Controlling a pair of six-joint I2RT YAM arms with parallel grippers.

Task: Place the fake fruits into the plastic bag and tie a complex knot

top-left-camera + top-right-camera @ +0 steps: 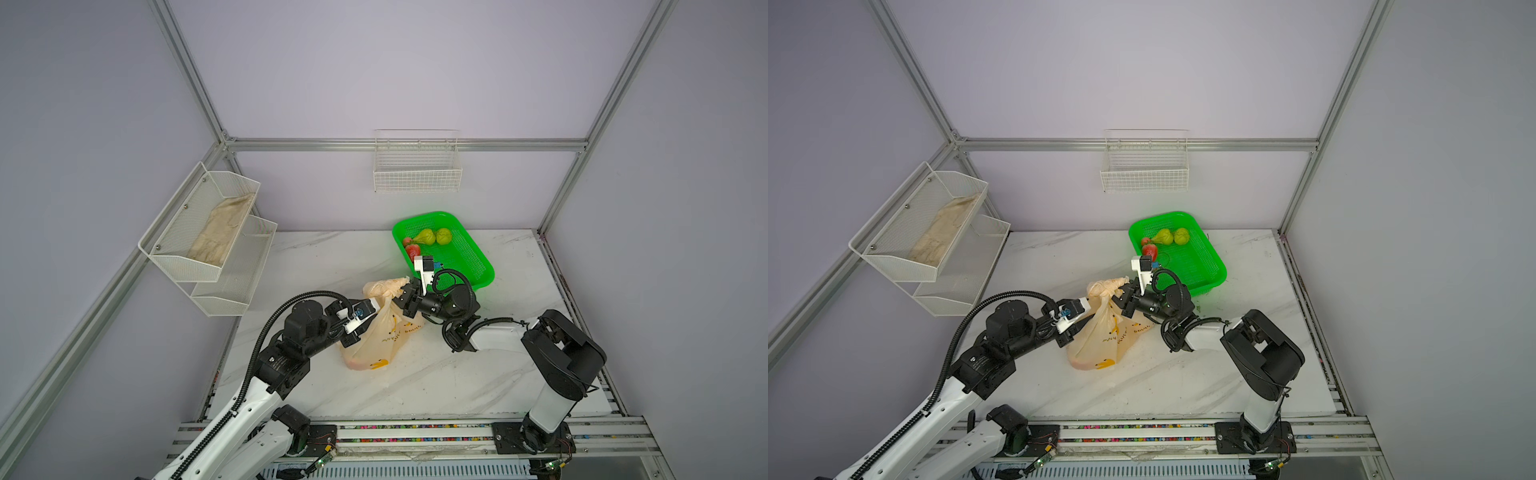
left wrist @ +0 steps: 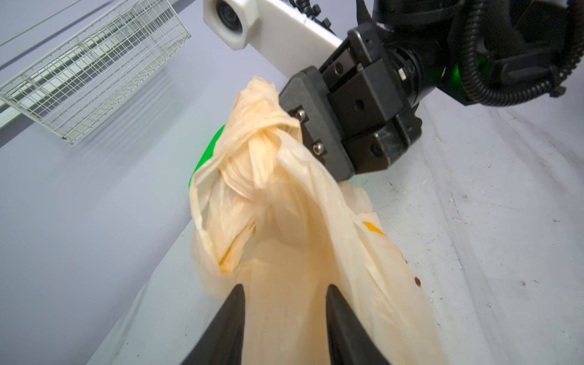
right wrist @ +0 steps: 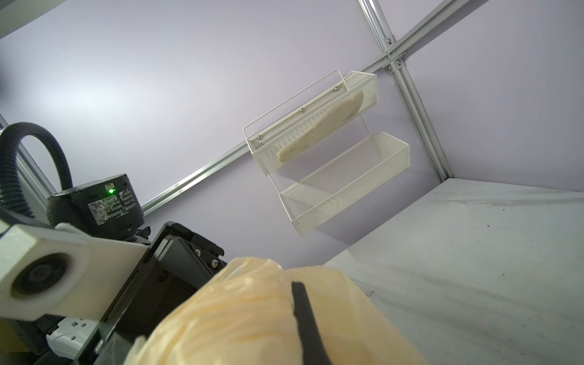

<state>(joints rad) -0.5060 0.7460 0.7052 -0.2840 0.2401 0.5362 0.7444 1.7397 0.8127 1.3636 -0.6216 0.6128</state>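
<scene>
Your right gripper grips the bunched cream-peach knot — pinch 1 loose end with your left gripper (jaws parted around the translucent banana-print bag).

My count on worktop: one plastic bag; one green basket holding four fake fruits, two green pears, two red strawberries. Two grippers: left gripper, right gripper. On walls: one wire basket, one two-tier mesh shelf, one cloth.
</scene>
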